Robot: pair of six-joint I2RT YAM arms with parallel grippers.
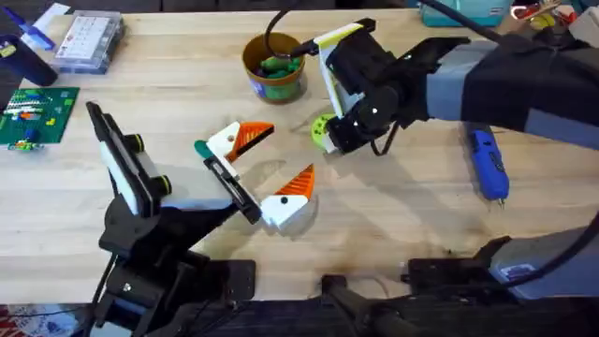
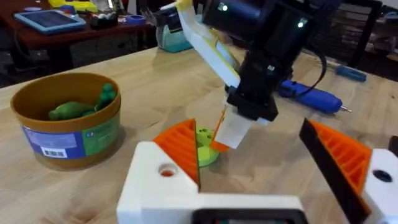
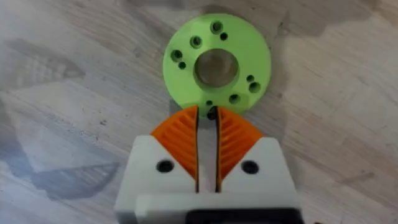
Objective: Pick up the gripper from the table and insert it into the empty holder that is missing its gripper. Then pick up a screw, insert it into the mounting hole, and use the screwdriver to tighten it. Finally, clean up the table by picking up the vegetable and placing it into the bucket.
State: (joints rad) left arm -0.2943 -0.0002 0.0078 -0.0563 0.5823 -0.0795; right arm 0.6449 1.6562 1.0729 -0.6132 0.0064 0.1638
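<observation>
Fingers of the right gripper (image 3: 207,140) stand nearly together, a thin slit between the orange pads, tips just at the rim of one lime-green disc (image 3: 217,63), which has a round central hole and several small holes around it; we cannot tell whether anything is pinched in the slit. In the overhead view we see this gripper (image 1: 329,134) pointing down at the disc (image 1: 321,130) on the wooden table (image 1: 402,211); one bucket (image 1: 274,68) sits just beyond it, with some green things (image 1: 277,65) already inside; one blue screwdriver (image 1: 488,162) lies flat well to its right, apart from both arms. The left gripper (image 1: 265,166) is spread wide open and holds nothing; its two white fingers with orange pads lie to the left of the disc, near it. From the left wrist we see the bucket (image 2: 67,118) with the green things in it, the disc (image 2: 205,147) ahead between the open fingers, and the screwdriver (image 2: 309,97) beyond the right arm.
</observation>
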